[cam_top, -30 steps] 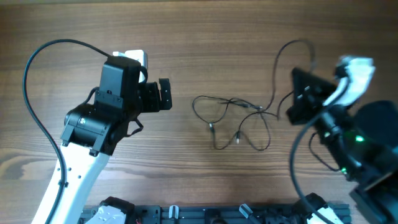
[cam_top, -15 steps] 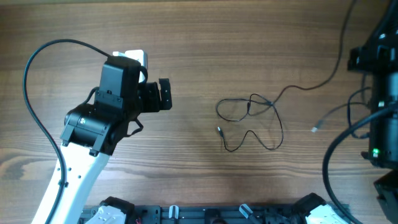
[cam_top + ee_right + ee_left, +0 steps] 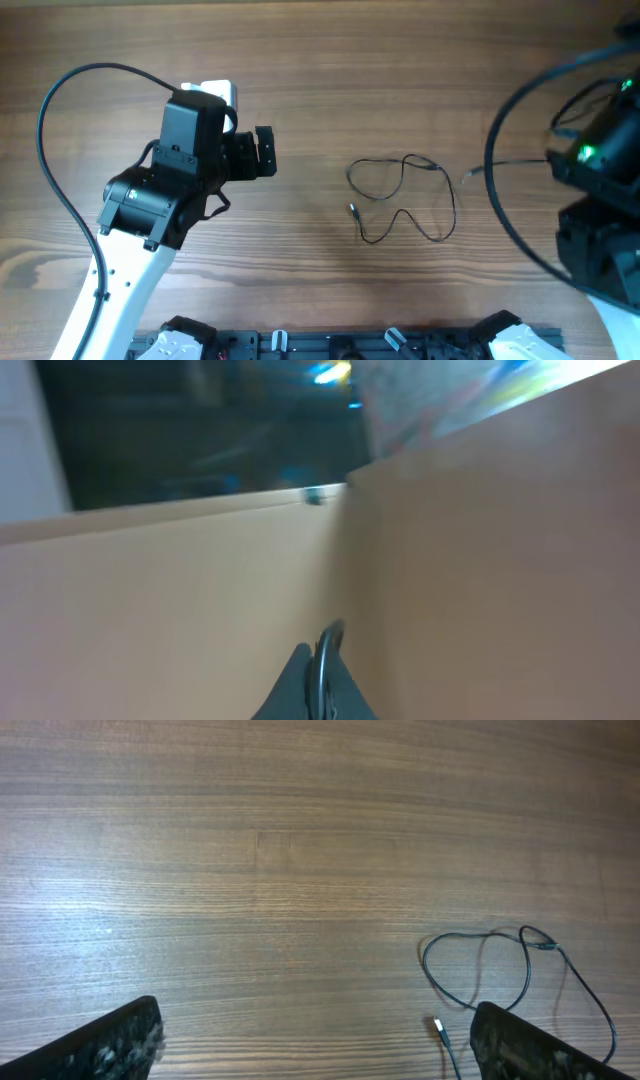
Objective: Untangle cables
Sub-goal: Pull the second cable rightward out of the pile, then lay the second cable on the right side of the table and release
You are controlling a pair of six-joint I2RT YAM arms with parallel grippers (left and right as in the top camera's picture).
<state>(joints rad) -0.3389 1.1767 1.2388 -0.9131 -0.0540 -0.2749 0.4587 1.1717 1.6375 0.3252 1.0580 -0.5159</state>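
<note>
1. Holding my left pincer (image 3: 266,152) above the table (image 3: 330,60), jaws wide apart, nothing between them, tips pointing right.
2. Cables: one loop (image 3: 452,205) lies flat on the table right of centre. It is well apart from the left pincer, to its right and a little toward the front edge. In the left wrist view the loop (image 3: 523,933) sits low right, just past one finger (image 3: 530,1040).
3. Loop's long axis runs roughly left-right. Its plug (image 3: 353,208) is the end closest to the left pincer.
4. Second strand (image 3: 500,166) starts at a free end just right of the loop and runs off toward my right arm (image 3: 600,170). It looks clear of the loop, but the gap is small.
5. Right pincer (image 3: 320,675): fingers pressed together. A thin grey sliver shows at the tips, so I judge it is clamped on the strand, though the view is blurred.
6. Next-move call: the right arm is farther from the loop and occupied. The left is free, with a straight reach right to the plug.
7. Hard to see:
   - The right pincer is not visible from overhead, and that arm is cut off by the frame edge.
   - The right wrist view shows only blurred tan surfaces, no table.
   - The loop's lower part is hidden behind my finger in the left wrist view.
</note>
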